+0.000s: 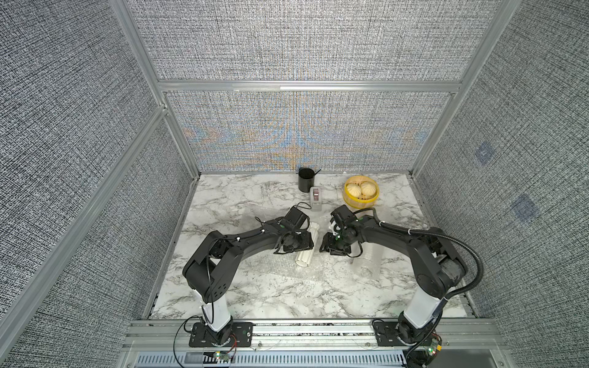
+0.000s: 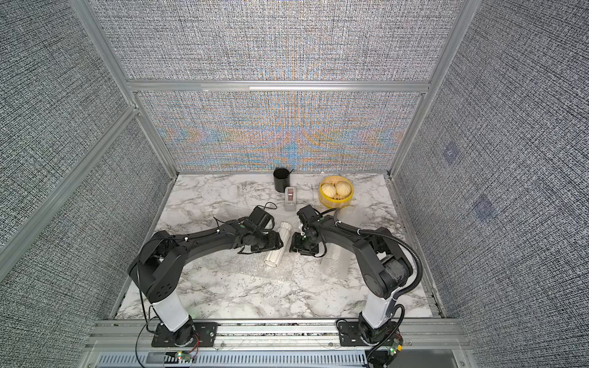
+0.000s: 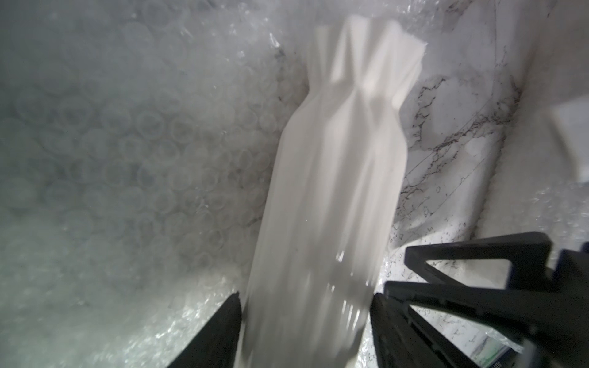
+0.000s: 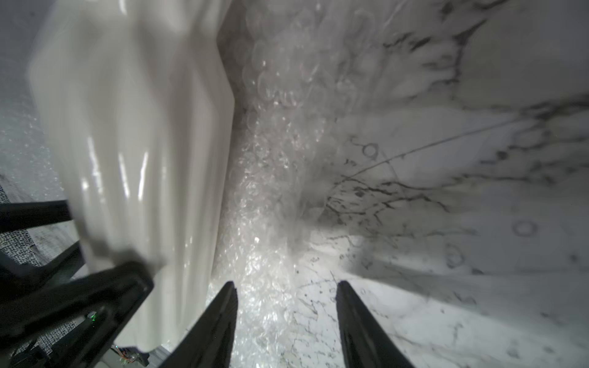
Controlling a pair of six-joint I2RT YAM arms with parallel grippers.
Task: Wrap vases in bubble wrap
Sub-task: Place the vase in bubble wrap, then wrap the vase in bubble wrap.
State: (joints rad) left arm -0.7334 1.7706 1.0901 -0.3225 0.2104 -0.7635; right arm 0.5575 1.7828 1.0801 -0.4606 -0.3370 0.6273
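Observation:
The tall white ribbed vase [image 1: 303,257] [image 2: 273,257] lies on its side mid-table, its flared rim toward the back. It rests on a clear bubble wrap sheet [image 1: 283,270] [image 3: 127,143]. My left gripper [image 1: 299,242] [image 3: 307,296] reaches over the vase [image 3: 334,159] from the left. Both of its fingers straddle the vase's lower body. My right gripper [image 1: 333,246] [image 4: 287,283] hangs just right of the vase [image 4: 143,127]. It is open, and only the crinkled bubble wrap [image 4: 280,159] edge and marble lie under the gap. A small white shape behind the right wrist cannot be made out.
At the back stand a black cup [image 1: 306,180], a grey tape dispenser [image 1: 316,199] and a yellow basket [image 1: 360,203] with buns. A translucent roll or sheet [image 1: 369,258] lies under the right forearm. Textured walls close in the marble table [image 1: 255,293].

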